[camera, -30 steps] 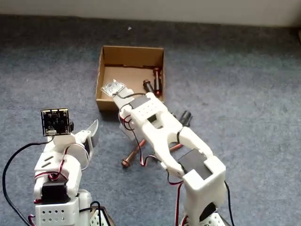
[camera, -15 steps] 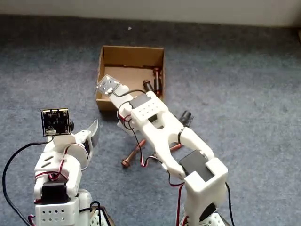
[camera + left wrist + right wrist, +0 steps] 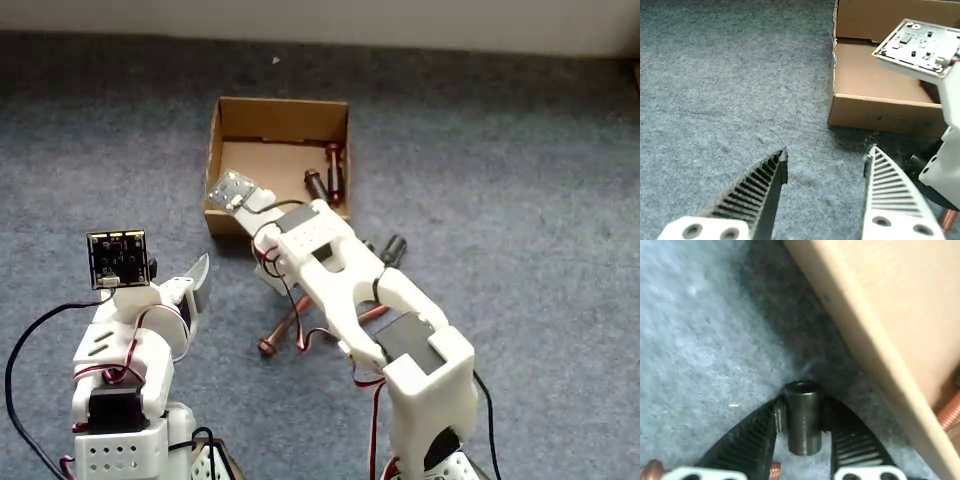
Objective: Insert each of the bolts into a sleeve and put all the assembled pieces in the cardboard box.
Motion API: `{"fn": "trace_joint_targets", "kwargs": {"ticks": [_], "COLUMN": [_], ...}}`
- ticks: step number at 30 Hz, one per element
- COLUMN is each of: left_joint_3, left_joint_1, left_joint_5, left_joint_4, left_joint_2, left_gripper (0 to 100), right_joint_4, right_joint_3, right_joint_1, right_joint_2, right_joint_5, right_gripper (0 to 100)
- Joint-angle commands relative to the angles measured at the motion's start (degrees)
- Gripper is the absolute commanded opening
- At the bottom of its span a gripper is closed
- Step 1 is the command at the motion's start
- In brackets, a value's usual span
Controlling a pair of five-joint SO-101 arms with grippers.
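My right gripper [image 3: 801, 407] is closing on a black sleeve [image 3: 803, 427], upright on the carpet beside the front wall of the cardboard box [image 3: 880, 335]. In the high view the right arm [image 3: 340, 275] lies across the carpet toward the box [image 3: 215, 150], covering that gripper. Inside the box lie dark and copper assembled pieces [image 3: 326, 180]. A copper bolt [image 3: 280, 330] lies on the carpet under the arm, a second one [image 3: 372, 313] on its other side. Another black sleeve [image 3: 393, 248] sits near the box. My left gripper [image 3: 827, 155] is open over bare carpet.
Grey carpet covers the whole floor, with free room left of the box and at far right. The right arm's camera board [image 3: 917, 45] hangs over the box's front edge in the left wrist view. A pale wall strip [image 3: 320, 20] runs along the back.
The right arm's wrist shifted slightly left along the box's front wall, then eased back a little. The left arm has not moved.
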Motion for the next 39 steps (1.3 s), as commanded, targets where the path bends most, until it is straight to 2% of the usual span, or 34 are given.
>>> {"fn": "trace_joint_targets", "kwargs": {"ticks": [1, 6, 8, 10, 18, 24, 30, 39], "left_joint_3": [-0.1, -0.1, -0.1, -0.1, -0.1, 0.0, 0.0, 0.7], "left_joint_1": [-0.7, -0.7, -0.7, -0.7, -0.4, -0.3, -0.3, -0.1], "left_joint_5": [0.4, 0.4, 0.4, 0.4, 0.4, 0.4, 0.4, 0.4], "left_joint_4": [-1.1, -1.1, -1.1, -1.1, -1.1, -1.1, -1.0, -1.2], "left_joint_2": [-0.4, -0.4, -0.4, -0.4, -0.3, -0.3, -0.3, -0.3], "left_gripper": [26, 26, 26, 26, 26, 26, 26, 26], "right_joint_4": [4.1, 6.0, 6.3, 6.5, 8.0, 8.0, 8.0, 7.9], "right_joint_3": [0.8, 0.9, 1.3, 1.5, 13.1, 22.6, 29.8, 37.7], "right_joint_1": [0.6, 0.8, 0.8, 0.8, 0.9, 1.0, 2.3, 11.8], "right_joint_2": [-0.4, -0.7, -2.9, -6.4, -25.7, -39.5, -52.0, -68.9], "right_joint_5": [0.4, 0.2, 0.2, 0.2, -0.3, -13.9, -24.1, -36.1], "right_gripper": [7.4, 7.2, 3.4, 0.2, 0.4, 0.4, 0.4, 0.4]}}
